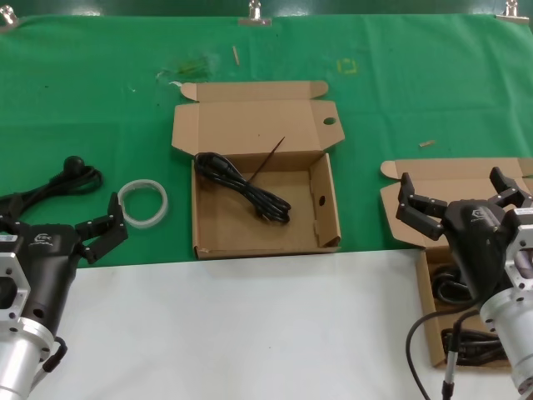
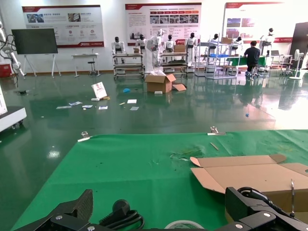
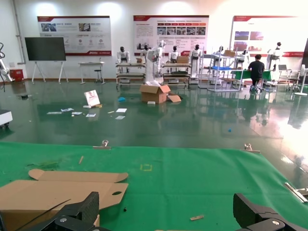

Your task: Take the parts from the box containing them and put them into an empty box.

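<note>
Fingers on both arms are spread wide and grasp nothing: we log the right gripper (image 1: 462, 198) hovering over the box containing them (image 1: 404, 193), which sits at the counter's right edge with its lid folded back, and the left gripper (image 1: 107, 232) raised at the left, clear of all items. Parts, item one: we count black cable coils (image 1: 454, 287) inside the right-hand box, partly hidden beneath the right arm. Item two: one bundled black cable (image 1: 243, 187) lies diagonally on the floor of an open box (image 1: 326, 212), the centre box, whose raised lid shows a round hole in its right corner tab and whose right wall has a small hole. A thin dark strand (image 1: 268, 157) leans against that box's back wall. Item three: we note another black cable bundle (image 1: 71, 175) on the green mat (image 1: 100, 108) at far left, beyond the left gripper. Beside it, between that bundle and the centre box, rests a white translucent ring of tubing (image 1: 143, 202). Green mat covers the far half of the counter (image 1: 250, 333); the near half is white. Metal clips (image 1: 254, 15) pin the mat's far edge.
</note>
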Controlling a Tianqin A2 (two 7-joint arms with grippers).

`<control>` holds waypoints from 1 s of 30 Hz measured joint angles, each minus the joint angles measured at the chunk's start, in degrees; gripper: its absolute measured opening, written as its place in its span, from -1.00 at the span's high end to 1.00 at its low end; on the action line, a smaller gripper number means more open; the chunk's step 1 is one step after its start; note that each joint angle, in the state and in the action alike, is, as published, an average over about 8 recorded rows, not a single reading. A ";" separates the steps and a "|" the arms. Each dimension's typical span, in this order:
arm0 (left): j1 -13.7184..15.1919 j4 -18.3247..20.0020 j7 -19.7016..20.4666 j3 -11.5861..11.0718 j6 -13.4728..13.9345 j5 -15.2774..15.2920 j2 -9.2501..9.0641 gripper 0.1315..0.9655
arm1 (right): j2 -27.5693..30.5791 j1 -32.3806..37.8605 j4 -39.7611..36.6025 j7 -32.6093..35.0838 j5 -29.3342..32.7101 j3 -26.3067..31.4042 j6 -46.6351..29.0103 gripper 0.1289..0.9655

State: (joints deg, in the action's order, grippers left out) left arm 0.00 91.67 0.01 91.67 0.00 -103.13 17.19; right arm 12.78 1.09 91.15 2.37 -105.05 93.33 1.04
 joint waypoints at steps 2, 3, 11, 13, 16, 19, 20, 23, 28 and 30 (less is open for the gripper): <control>0.00 0.00 0.00 0.00 0.00 0.00 0.00 -1.00 | 0.00 -0.03 0.01 -0.07 0.06 -0.05 -0.03 -1.00; 0.00 0.00 0.00 0.00 0.00 0.00 0.00 -1.00 | -0.01 -0.04 0.02 -0.08 0.07 -0.06 -0.04 -1.00; 0.00 0.00 0.00 0.00 0.00 0.00 0.00 -1.00 | -0.01 -0.05 0.02 -0.09 0.08 -0.07 -0.04 -1.00; 0.00 0.00 0.00 0.00 0.00 0.00 0.00 -1.00 | -0.01 -0.05 0.02 -0.09 0.08 -0.07 -0.04 -1.00; 0.00 0.00 0.00 0.00 0.00 0.00 0.00 -1.00 | -0.01 -0.05 0.02 -0.09 0.08 -0.07 -0.04 -1.00; 0.00 0.00 0.00 0.00 0.00 0.00 0.00 -1.00 | -0.01 -0.05 0.02 -0.09 0.08 -0.07 -0.04 -1.00; 0.00 0.00 -0.01 0.00 0.00 0.00 0.00 -1.00 | -0.01 -0.05 0.02 -0.09 0.08 -0.07 -0.04 -1.00; 0.00 0.00 -0.01 0.00 0.00 0.00 0.00 -1.00 | -0.01 -0.05 0.02 -0.09 0.08 -0.07 -0.04 -1.00; 0.00 0.00 -0.02 0.00 0.00 0.00 0.00 -1.00 | -0.01 -0.05 0.02 -0.09 0.08 -0.07 -0.04 -1.00; 0.00 0.00 -0.01 0.00 0.00 0.00 0.00 -1.00 | -0.01 -0.05 0.02 -0.09 0.08 -0.07 -0.04 -1.00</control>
State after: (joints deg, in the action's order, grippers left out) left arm 0.00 91.67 -0.01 91.67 0.00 -103.13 17.19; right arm 12.77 1.04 91.17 2.28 -104.97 93.26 1.00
